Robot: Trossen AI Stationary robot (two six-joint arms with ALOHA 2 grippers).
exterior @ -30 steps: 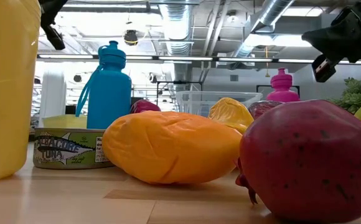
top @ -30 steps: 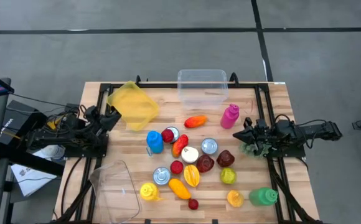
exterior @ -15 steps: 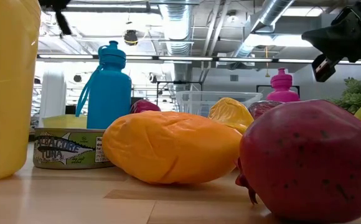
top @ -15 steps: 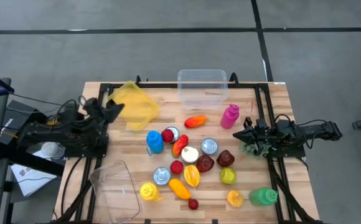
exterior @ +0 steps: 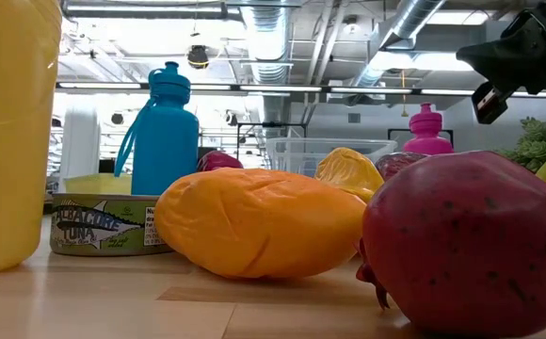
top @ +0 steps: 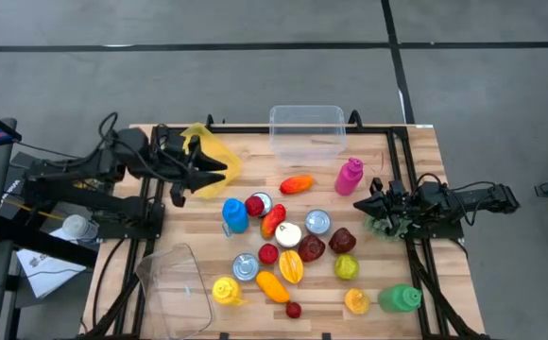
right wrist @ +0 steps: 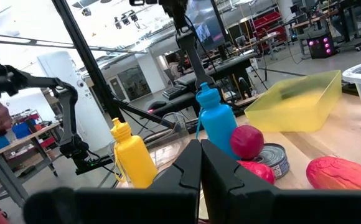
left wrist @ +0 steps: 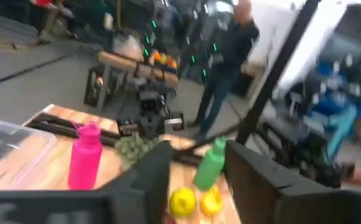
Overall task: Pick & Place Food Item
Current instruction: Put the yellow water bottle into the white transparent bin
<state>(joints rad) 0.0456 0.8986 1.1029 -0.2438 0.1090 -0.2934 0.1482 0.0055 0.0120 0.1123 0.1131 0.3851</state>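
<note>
A heap of food items lies mid-table: an orange-red mango (top: 297, 183), a yellow-orange fruit (top: 272, 285) (exterior: 259, 222), a pomegranate (top: 312, 248) (exterior: 471, 240), tuna cans (top: 317, 222) and lemons. My left gripper (top: 219, 172) (left wrist: 196, 180) is open and hangs in the air over the yellow bin (top: 203, 159), pointing toward the table's right. My right gripper (top: 361, 205) (right wrist: 200, 163) is shut and waits by the right edge, beside a leafy green item (top: 385, 223). Neither gripper touches anything.
A clear bin (top: 307, 130) stands at the far edge and a clear lid (top: 175, 281) lies near-left. Blue (top: 234, 214), pink (top: 349, 176), yellow (top: 225, 291) and green (top: 400, 298) bottles stand around the heap. A person stands beyond the table in the left wrist view.
My left arm has lifted from the table's left edge and swung toward the right, so that its gripper now hangs over the yellow bin; it has risen out of the low view. The right arm and the objects have kept still.
</note>
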